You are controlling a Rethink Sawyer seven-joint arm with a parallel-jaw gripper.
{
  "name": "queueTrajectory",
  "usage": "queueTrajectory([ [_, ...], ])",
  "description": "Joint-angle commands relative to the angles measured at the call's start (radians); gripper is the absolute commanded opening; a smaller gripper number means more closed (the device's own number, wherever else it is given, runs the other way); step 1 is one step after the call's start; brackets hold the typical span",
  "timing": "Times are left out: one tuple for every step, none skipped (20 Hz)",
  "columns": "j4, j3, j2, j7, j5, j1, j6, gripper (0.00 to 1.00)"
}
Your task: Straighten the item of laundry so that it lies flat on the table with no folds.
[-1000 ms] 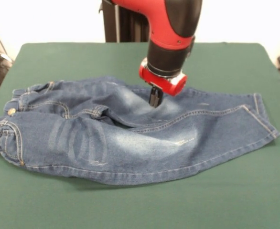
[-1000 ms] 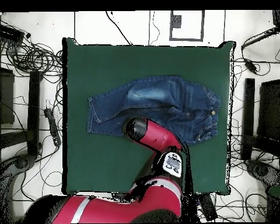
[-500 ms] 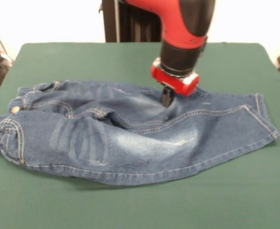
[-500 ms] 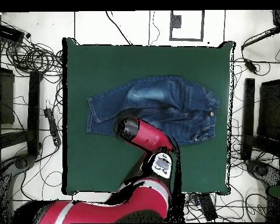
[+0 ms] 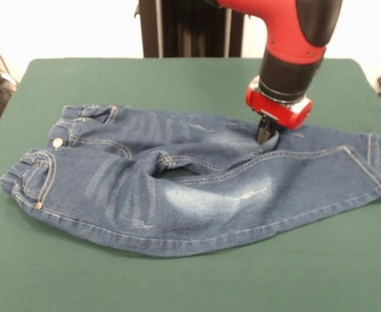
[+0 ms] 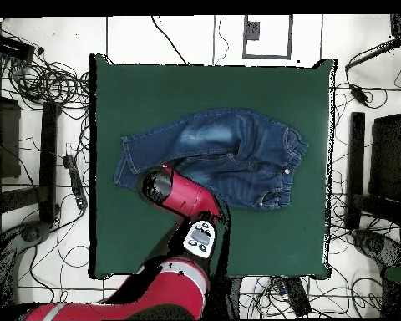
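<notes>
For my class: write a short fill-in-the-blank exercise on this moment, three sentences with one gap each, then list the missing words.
1. The jeans lie on a table covered in dark ____ cloth.
2. The gripper is down on the ____, not on the bare table.
3. In the front view, the waistband is at the picture's ____ side.

Missing words: green; jeans; left

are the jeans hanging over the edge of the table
No, the jeans lie wholly on the green table, with bare cloth showing on every side in the overhead view.
</notes>
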Motion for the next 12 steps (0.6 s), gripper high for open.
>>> queueTrajectory([
  [0.106, 0.198, 0.057, 0.22, 0.039, 0.001, -0.064, 0.0],
  [0.11, 0.206, 0.066, 0.192, 0.017, -0.031, -0.098, 0.0],
  [0.113, 0.213, 0.074, 0.16, -0.011, -0.064, -0.127, 0.0],
  [0.115, 0.213, 0.083, 0.137, -0.04, -0.092, -0.167, 0.0],
  [0.113, 0.218, 0.092, 0.104, -0.068, -0.127, -0.181, 0.0],
  [0.104, 0.215, 0.101, 0.075, -0.107, -0.156, -0.21, 0.0],
  [0.09, 0.2, 0.109, 0.044, -0.136, -0.176, -0.199, 0.0],
  [0.077, 0.196, 0.113, 0.01, -0.178, -0.204, -0.209, 0.0],
  [0.065, 0.185, 0.112, -0.017, -0.208, -0.224, -0.186, 0.0],
  [0.057, 0.189, 0.107, -0.05, -0.248, -0.256, -0.174, 0.0],
  [0.055, 0.191, 0.097, -0.069, -0.275, -0.28, -0.147, 0.0],
  [0.056, 0.199, 0.086, -0.08, -0.299, -0.304, -0.125, 0.0],
])
